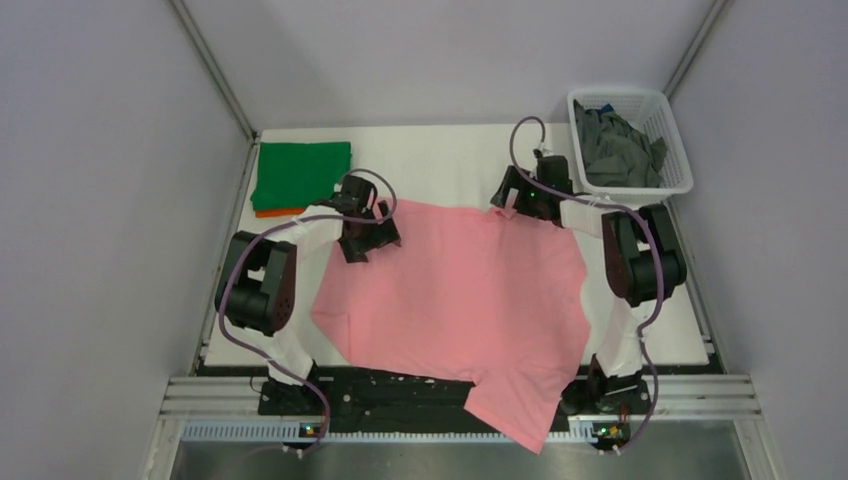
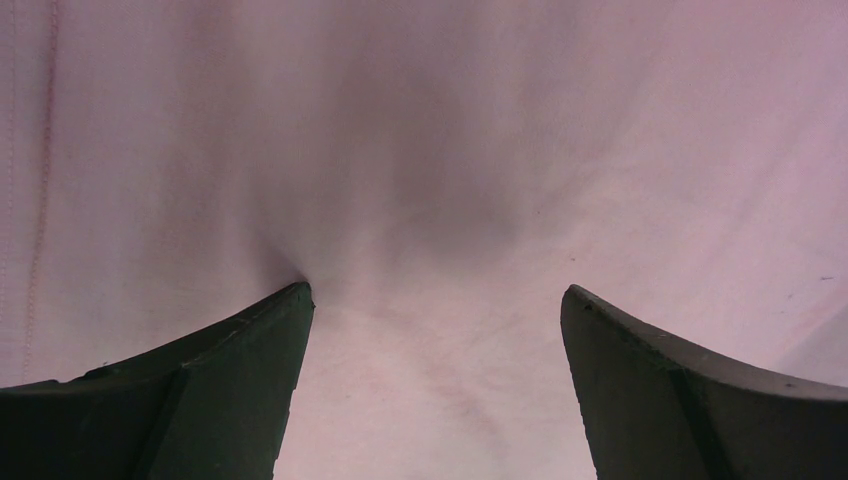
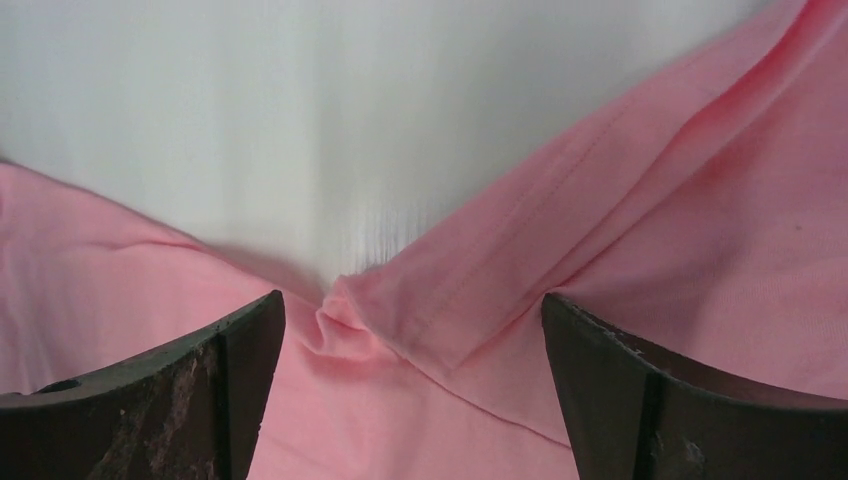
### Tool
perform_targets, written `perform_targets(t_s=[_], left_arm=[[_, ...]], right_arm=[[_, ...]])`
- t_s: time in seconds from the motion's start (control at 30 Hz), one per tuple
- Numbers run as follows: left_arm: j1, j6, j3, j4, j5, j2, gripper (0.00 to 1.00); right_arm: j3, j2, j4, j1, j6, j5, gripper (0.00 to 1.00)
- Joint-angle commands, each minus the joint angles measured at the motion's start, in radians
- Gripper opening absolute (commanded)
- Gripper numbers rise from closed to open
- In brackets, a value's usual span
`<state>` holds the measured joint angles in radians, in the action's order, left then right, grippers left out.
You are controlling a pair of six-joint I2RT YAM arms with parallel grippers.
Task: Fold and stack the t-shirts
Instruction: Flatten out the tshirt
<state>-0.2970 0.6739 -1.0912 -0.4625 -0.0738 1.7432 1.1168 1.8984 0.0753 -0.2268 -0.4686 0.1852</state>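
A white table point(image 1: 450, 160) fills the work area, seen from above. A light pink short-sleeved t-shirt point(image 1: 460, 300) lies spread across the table's middle. It is mostly flat, with one corner hanging over the near edge between the two arm bases. At the far right corner stands a white plastic lattice basket point(image 1: 680, 172) holding crumpled dark grey t-shirts point(image 1: 615, 150). At the far left corner a folded green t-shirt point(image 1: 300, 172) rests on a folded orange t-shirt point(image 1: 272, 213), of which only a thin edge shows. The left gripper point(image 1: 365, 240) sits at the pink shirt's far left edge. Its wrist camera shows the left gripper point(image 2: 435, 300) with fingers spread apart over smooth pink cloth that dimples slightly between them, and nothing is pinched. The right gripper point(image 1: 525, 205) sits at the far right edge. Its wrist camera shows the right gripper point(image 3: 412, 305) also parted wide, straddling a small bunched fold of stitched hem with bare table just beyond. Judging by this, two shirts are done and the pink one is being set up for its first fold. The next move likely calls for both grippers to close on the far edge together and keep the cloth taut and even as it is carried over.
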Motion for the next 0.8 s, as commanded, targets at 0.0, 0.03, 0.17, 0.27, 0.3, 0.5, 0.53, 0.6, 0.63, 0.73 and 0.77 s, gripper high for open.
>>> perform_targets(t_s=[0.0, 0.03, 0.17, 0.27, 0.3, 0.5, 0.53, 0.6, 0.63, 0.73, 0.77], left_arm=[[0.002, -0.016, 0.029, 0.006, 0.036, -0.014, 0.99], [0.002, -0.014, 0.038, 0.010, 0.030, -0.017, 0.99], [0.002, -0.007, 0.076, 0.023, 0.022, -0.036, 0.99], [0.001, -0.006, 0.084, 0.000, 0.047, -0.047, 0.99], [0.002, -0.005, 0.088, -0.003, 0.049, -0.053, 0.99], [0.003, 0.008, 0.112, 0.000, 0.036, -0.085, 0.99], [0.003, 0.008, 0.113, -0.004, 0.037, -0.088, 0.99], [0.002, 0.005, 0.112, -0.013, 0.042, -0.097, 0.99], [0.002, 0.004, 0.112, -0.018, 0.048, -0.104, 0.99], [0.002, 0.004, 0.117, -0.031, 0.063, -0.125, 0.99], [0.002, 0.004, 0.118, -0.034, 0.064, -0.129, 0.99]], right_arm=[[0.069, 0.054, 0.052, -0.010, -0.013, -0.008, 0.98], [0.076, 0.068, 0.076, -0.011, -0.026, -0.014, 0.98], [0.132, 0.131, 0.198, -0.012, -0.084, -0.040, 0.98], [0.201, 0.173, 0.273, -0.014, -0.120, -0.035, 0.98], [0.233, 0.189, 0.279, -0.016, -0.131, -0.027, 0.98], [0.437, 0.330, 0.262, -0.038, -0.161, -0.022, 0.98], [0.478, 0.348, 0.244, -0.038, -0.167, -0.018, 0.98], [0.551, 0.410, 0.222, -0.040, -0.172, 0.003, 0.98], [0.580, 0.427, 0.208, -0.040, -0.172, 0.010, 0.98], [0.639, 0.441, 0.148, -0.040, -0.136, 0.014, 0.98], [0.645, 0.427, 0.131, -0.040, -0.111, 0.011, 0.98]])
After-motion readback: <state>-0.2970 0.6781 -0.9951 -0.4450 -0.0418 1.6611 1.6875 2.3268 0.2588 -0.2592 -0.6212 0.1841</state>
